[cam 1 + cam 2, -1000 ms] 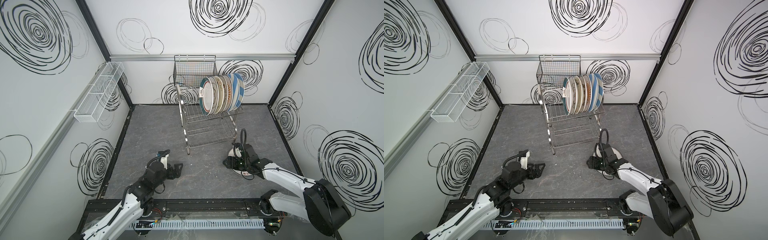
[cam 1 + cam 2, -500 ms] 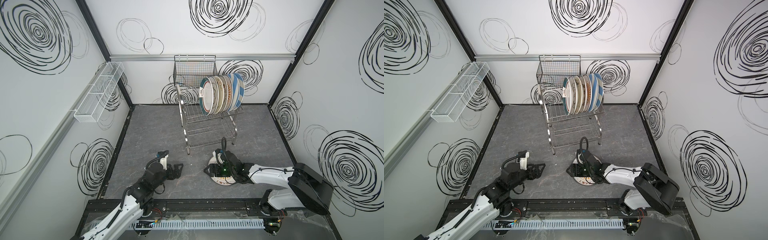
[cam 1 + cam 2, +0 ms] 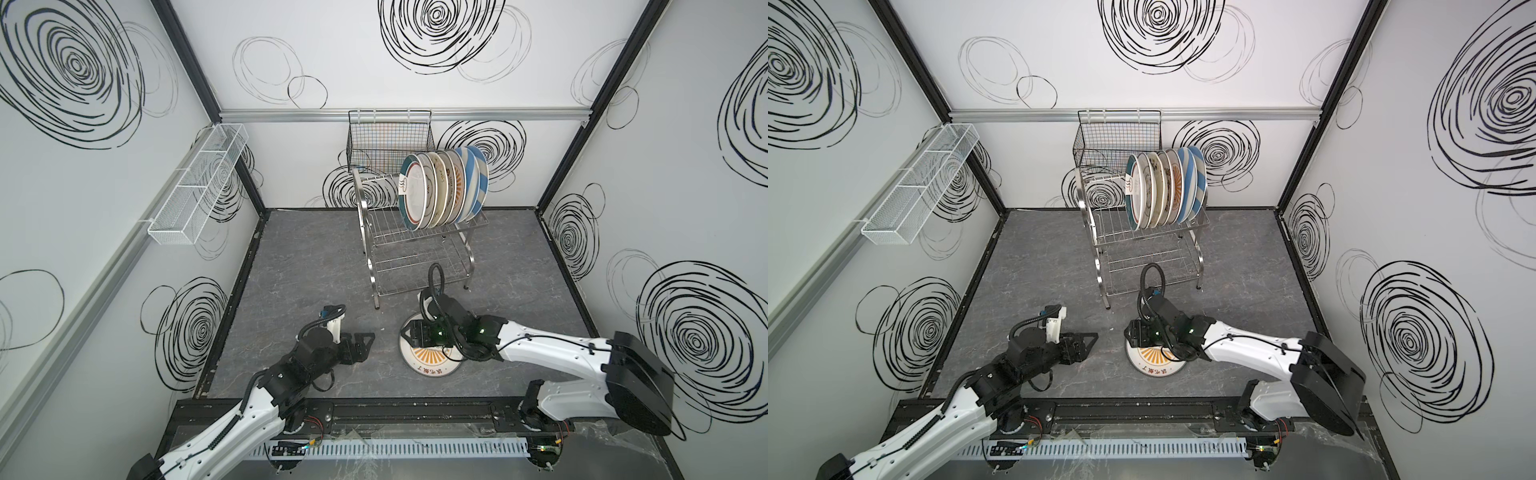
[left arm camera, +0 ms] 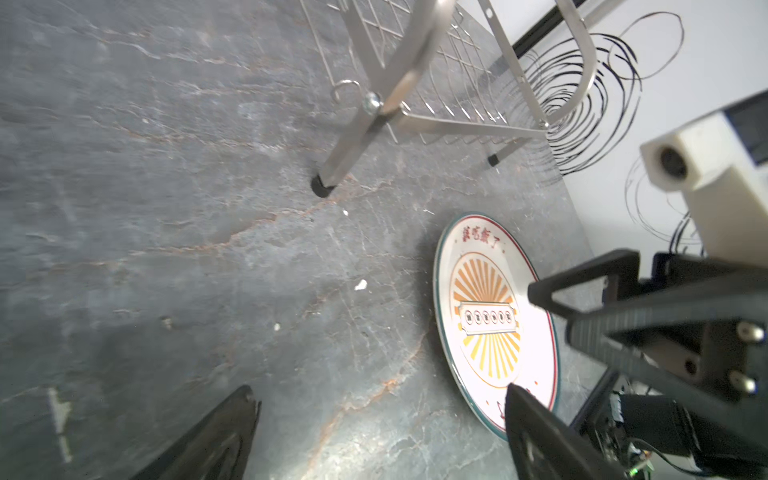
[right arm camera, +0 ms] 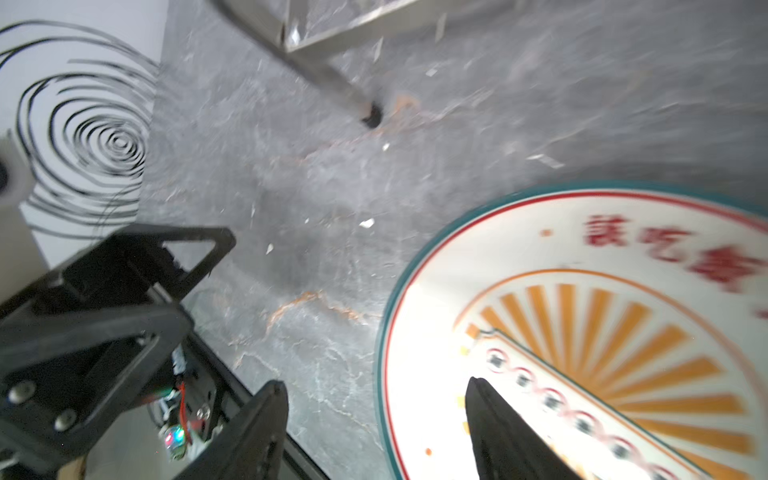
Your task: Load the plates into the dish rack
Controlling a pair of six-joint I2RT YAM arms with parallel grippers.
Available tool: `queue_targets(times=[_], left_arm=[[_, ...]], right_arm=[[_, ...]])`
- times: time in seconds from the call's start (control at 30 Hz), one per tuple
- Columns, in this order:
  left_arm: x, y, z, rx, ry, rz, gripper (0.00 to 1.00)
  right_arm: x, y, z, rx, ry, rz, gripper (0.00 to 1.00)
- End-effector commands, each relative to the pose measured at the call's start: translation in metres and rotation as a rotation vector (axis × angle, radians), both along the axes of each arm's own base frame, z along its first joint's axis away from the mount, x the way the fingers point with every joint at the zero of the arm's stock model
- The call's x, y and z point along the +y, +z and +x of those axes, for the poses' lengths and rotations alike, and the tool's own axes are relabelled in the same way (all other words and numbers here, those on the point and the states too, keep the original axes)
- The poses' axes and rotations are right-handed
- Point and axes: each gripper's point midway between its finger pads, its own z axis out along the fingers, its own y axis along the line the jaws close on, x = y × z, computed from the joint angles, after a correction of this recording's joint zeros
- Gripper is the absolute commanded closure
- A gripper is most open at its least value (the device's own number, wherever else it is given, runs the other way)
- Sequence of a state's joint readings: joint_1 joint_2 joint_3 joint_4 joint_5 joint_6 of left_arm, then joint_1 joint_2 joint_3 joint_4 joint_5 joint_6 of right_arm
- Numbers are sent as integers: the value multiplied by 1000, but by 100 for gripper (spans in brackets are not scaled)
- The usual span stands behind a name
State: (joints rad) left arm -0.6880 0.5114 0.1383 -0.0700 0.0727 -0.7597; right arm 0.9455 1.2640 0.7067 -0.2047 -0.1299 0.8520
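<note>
Right gripper (image 5: 374,384) hangs partly open, empty, over the rim of the sunburst plate (image 3: 430,362) lying flat before the dish rack (image 3: 415,235); it should hook under the lip before closing.

One shiny two-tier steel wire dish rack (image 3: 390,257) stands on one grey stone-patterned counter (image 3: 311,257). As far as their overlapping rims allow a count, seven round dinner plates (image 3: 415,195) stand in it, two of them blue-and-white striped. One orange-sunburst plate (image 3: 432,363) lies apart, making eight. There is also one black wire basket (image 3: 386,137) and one long white mesh tray (image 3: 195,187). There are two arms: the left end effector (image 3: 369,344) and the right end effector (image 3: 409,336).
</note>
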Motion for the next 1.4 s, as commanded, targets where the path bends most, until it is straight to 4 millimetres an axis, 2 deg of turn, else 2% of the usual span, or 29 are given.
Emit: queue_targets(times=[0.0,0.2,0.33,0.47,0.63,0.83,1.1,1.3,1.37], left_arm=[[-14,17,5,-55,10,-77,4],[-38,15,-1,-45,-39,-78,4],[-46,9,-3,-48,-61,-22,4],[-53,8,-4,-58,-82,-9,4],[-58,4,-3,-55,-92,7,4],[-62,0,-5,-53,-102,7,4],[-67,-5,-3,-48,-116,23,4],[-76,-6,1,-67,-140,47,4],[-81,-6,3,-93,-159,51,4]], right_arm=[[-92,-33,-13,58,-158,-362,27],[-117,-54,-35,114,-252,-266,27],[-129,-51,-40,91,-305,-211,29],[-126,-55,-41,57,-292,-123,27],[-112,-56,-38,59,-263,48,27],[-115,-60,-30,22,-274,110,26],[-116,-80,-32,43,-262,122,30],[-118,-92,-33,63,-252,109,37],[-119,-95,-33,63,-255,101,44]])
